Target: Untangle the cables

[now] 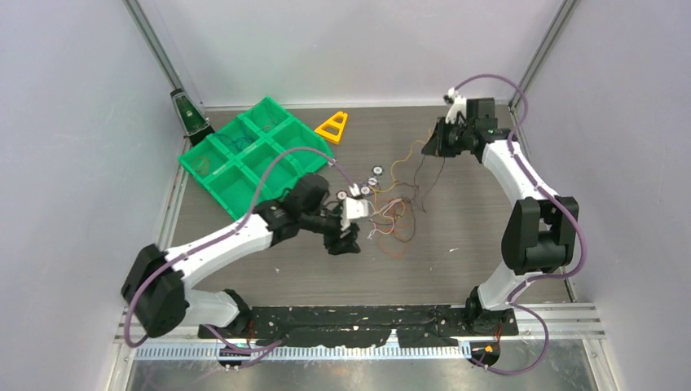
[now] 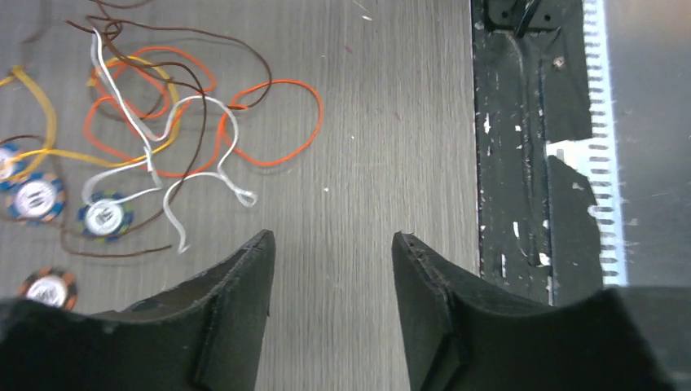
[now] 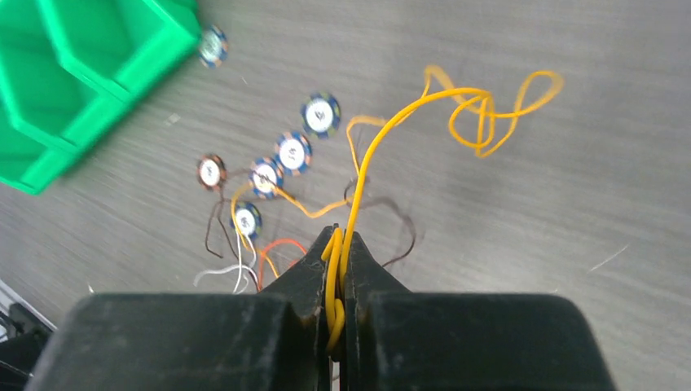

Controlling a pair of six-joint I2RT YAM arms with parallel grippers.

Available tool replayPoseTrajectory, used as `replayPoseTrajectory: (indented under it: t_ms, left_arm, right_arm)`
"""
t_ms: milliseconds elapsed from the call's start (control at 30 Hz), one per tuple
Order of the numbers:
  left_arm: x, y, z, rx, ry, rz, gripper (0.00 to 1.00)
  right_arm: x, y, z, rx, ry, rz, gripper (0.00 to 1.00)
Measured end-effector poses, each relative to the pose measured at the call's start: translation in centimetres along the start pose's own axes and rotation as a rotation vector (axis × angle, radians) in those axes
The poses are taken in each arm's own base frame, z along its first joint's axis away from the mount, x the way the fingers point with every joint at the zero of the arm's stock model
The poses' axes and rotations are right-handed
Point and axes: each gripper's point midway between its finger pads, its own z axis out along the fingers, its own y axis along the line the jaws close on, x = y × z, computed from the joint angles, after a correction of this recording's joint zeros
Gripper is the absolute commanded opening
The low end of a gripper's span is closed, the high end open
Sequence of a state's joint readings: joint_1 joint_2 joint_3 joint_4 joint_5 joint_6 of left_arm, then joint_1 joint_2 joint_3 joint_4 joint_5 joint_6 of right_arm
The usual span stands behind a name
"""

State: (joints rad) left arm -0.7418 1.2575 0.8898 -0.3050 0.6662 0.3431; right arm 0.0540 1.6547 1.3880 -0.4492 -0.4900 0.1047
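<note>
— The right gripper (image 3: 341,238) is clamped hard on the yellow wire (image 3: 383,130), a doubled strand pinched between the jaws, out at the far right of the table (image 1: 489,244).

— And the left gripper (image 2: 332,244)?

— Jaws apart, nothing in them, well above bare wood just beside the cables (image 1: 391,213). The heap sits mid-table: orange, white, brown, all looped through each other.

— So nothing pins that heap.

— That's my worry. If the right arm pulls, the yellow one could drag the whole bunch along instead of sliding free. See the dark brown wire (image 3: 401,224) crossing it near the jaws? That could cinch into a knot.

— The ringed discs (image 3: 293,152)?

— The yellow strand runs right up to them. I can't tell if it's attached, but a tug might sweep them about.

— And the grip itself?

— The wire is hair-thin. A sharp pull and it may simply slip out.
</note>
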Motion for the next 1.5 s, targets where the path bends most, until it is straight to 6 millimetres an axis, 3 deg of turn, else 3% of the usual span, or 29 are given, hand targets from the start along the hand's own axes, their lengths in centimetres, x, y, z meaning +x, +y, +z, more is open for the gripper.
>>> replayPoseTrajectory:
  t_ms: [67,200,333,500,633,733,833,1000,1133,1300,1500]
  left_arm:
    - [0.9,-0.7,2.5,0.042,0.045,0.029,0.52]
    - [3.5,-0.3,6.8,0.073,0.155,0.068,0.52]
    - [4.5,-0.5,9.9,0.103,0.220,0.149,0.52]
    - [2.6,0.8,12.5,0.074,0.233,0.168,0.47]
    - [2.4,1.8,12.3,0.011,0.225,-0.015,0.45]
    - [3.2,2.4,11.9,-0.041,0.204,-0.224,0.42]
    - [5.5,2.0,11.1,-0.082,0.205,-0.475,0.39]
    - [6.7,1.4,11.2,-0.110,0.183,-0.698,0.38]
    - [6.3,1.6,11.9,-0.123,0.151,-0.815,0.40]
    - [7.7,2.9,12.9,-0.159,0.164,-0.973,0.41]
    - [7.6,4.2,13.1,-0.189,0.134,-1.086,0.42]
  right_arm:
    - [2.6,-1.0,0.8,0.024,0.067,0.018,0.06]
    - [7.9,-2.4,1.9,0.056,0.224,0.025,0.05]
    - [10.9,-3.6,2.4,0.087,0.324,0.017,0.06]
    - [11.2,-4.1,2.3,0.106,0.339,-0.005,0.05]
    - [11.3,-4.2,2.2,0.106,0.342,-0.011,0.05]
    - [11.3,-4.2,2.2,0.106,0.341,-0.012,0.05]
    - [11.3,-4.2,2.2,0.106,0.341,-0.011,0.06]
    - [11.2,-4.2,2.2,0.106,0.340,-0.007,0.05]
    - [11.3,-4.1,2.2,0.107,0.337,-0.004,0.05]
    - [11.3,-3.9,1.7,0.107,0.329,-0.005,0.05]
    - [11.9,-3.7,1.3,0.107,0.330,-0.005,0.05]
